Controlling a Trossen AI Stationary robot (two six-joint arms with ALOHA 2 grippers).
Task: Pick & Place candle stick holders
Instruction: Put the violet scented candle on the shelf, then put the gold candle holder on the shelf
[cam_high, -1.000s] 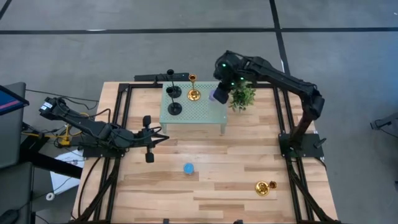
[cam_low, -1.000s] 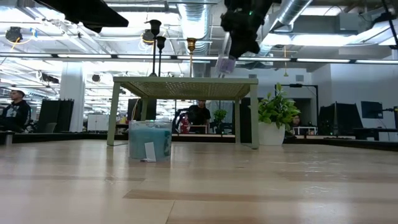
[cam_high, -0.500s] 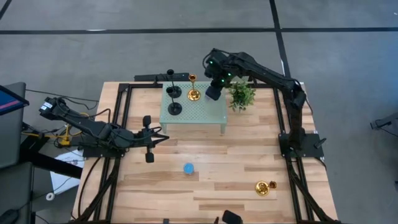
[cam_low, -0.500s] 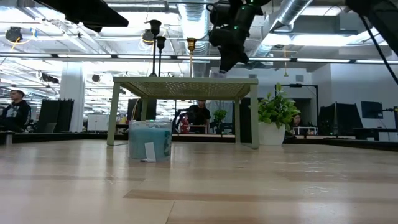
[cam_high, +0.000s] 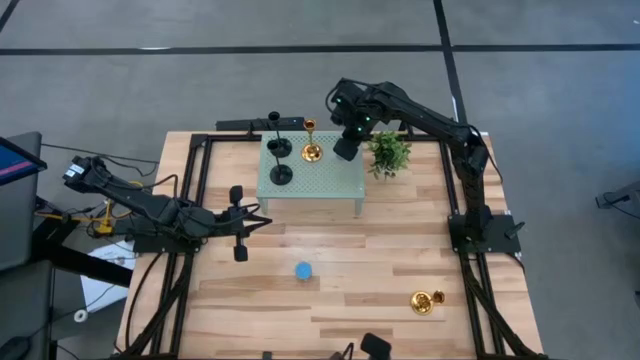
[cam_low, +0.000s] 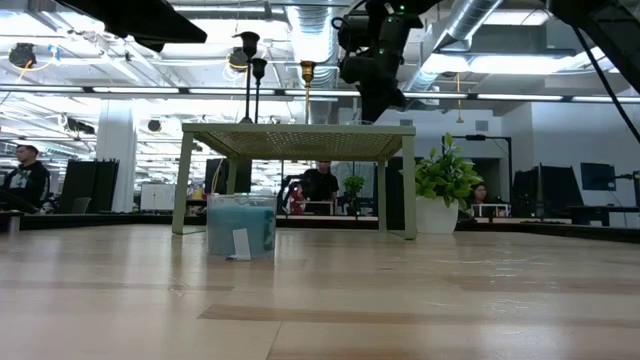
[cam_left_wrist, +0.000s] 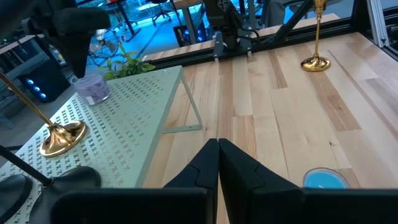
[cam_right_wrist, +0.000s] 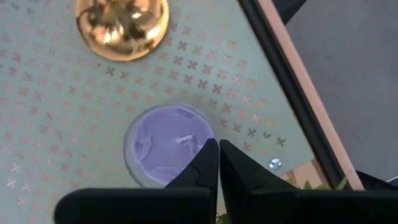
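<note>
At the table's left side the left gripper (cam_high: 262, 221) is held high over the wood, its jaws pressed together on nothing; ahead of them lies a blue candle (cam_left_wrist: 324, 179). Farther along, on the pale green perforated stand (cam_high: 330, 182), two black candle stick holders (cam_high: 281, 173) and one gold holder (cam_high: 311, 152) stand upright. Just beyond the right gripper (cam_right_wrist: 217, 163), whose jaws meet empty, sits a lavender candle jar (cam_right_wrist: 168, 149), with the gold base beside it. The second gold holder (cam_high: 426, 301) stands well apart, near the table's right front.
</note>
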